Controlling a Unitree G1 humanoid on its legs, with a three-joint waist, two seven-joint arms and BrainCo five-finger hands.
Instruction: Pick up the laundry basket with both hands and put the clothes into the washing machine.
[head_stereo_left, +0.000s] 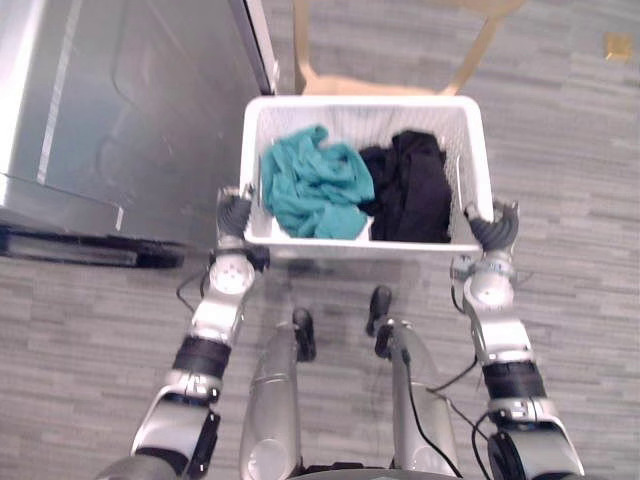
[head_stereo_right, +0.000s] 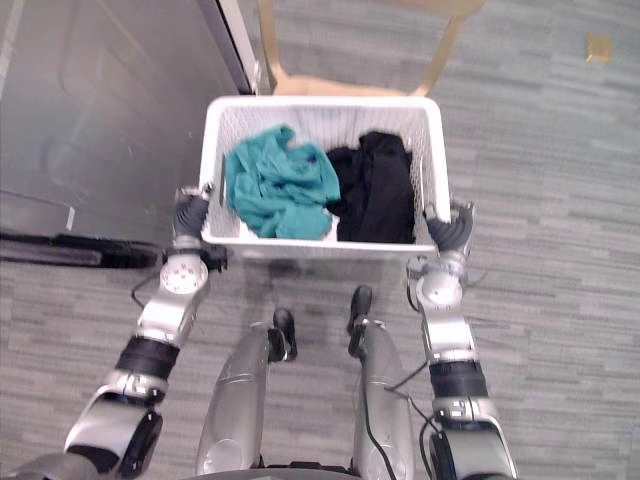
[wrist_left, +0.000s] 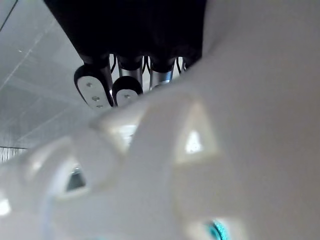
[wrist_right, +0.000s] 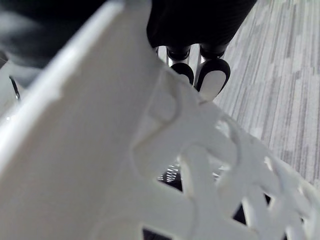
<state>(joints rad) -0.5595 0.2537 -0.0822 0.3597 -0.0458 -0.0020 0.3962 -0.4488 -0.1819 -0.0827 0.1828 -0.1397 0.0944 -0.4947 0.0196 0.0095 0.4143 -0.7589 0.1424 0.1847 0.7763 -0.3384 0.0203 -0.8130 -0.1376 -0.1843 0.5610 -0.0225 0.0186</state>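
The left hand (head_stereo_left: 235, 213) sits against the near left corner of the white laundry basket (head_stereo_left: 352, 118), the right hand (head_stereo_left: 495, 225) against its near right corner (whether either grips, I cannot tell). Inside lie a teal garment (head_stereo_left: 315, 182) and a black garment (head_stereo_left: 410, 185). The basket is just beside the grey washing machine (head_stereo_left: 120, 100), with a wooden chair (head_stereo_left: 372, 86) behind it.

No text, label, brand or number is legible on anything here.
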